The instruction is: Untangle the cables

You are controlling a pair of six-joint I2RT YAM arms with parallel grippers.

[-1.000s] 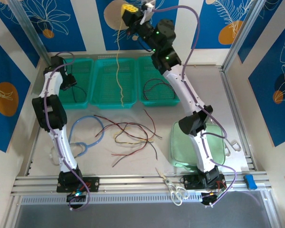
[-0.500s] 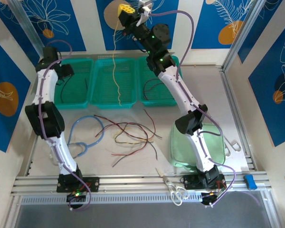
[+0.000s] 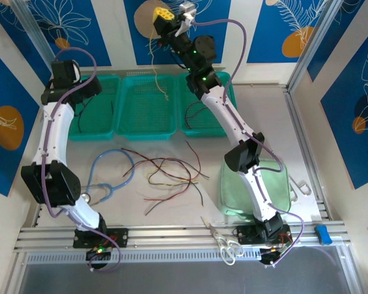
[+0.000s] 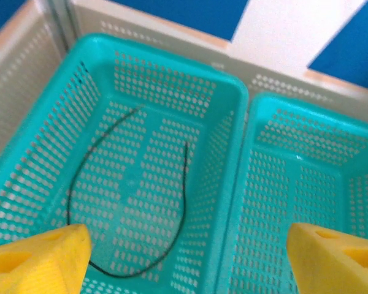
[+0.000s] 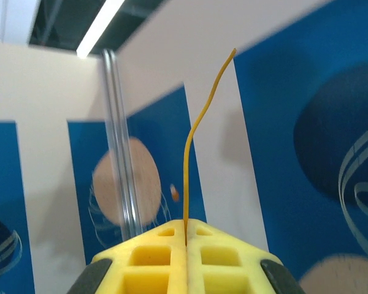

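Observation:
My right gripper (image 3: 164, 15) is raised high at the back, above the middle basket (image 3: 148, 107). It is shut on a yellow cable (image 3: 159, 67) that dangles down over that basket. In the right wrist view the cable's short end (image 5: 193, 135) sticks up from between the closed yellow pads (image 5: 159, 257). My left gripper (image 4: 187, 263) hangs open over the left basket (image 4: 236, 116) with nothing between its fingers. A black cable (image 4: 183, 184) lies curled in that basket. Several red, black and yellow cables (image 3: 168, 174) lie tangled on the table. A dark cable (image 3: 202, 113) lies in the right basket (image 3: 230, 125).
A light-blue stethoscope (image 3: 110, 174) lies left of the tangle. A green cloth (image 3: 251, 187) sits beside the right arm. Scissors (image 3: 224, 242) and a blue object (image 3: 322, 234) rest on the near rail.
My left gripper has opened and its arm has risen above the left basket, leaving the black cable there. My right gripper still holds the yellow cable up high.

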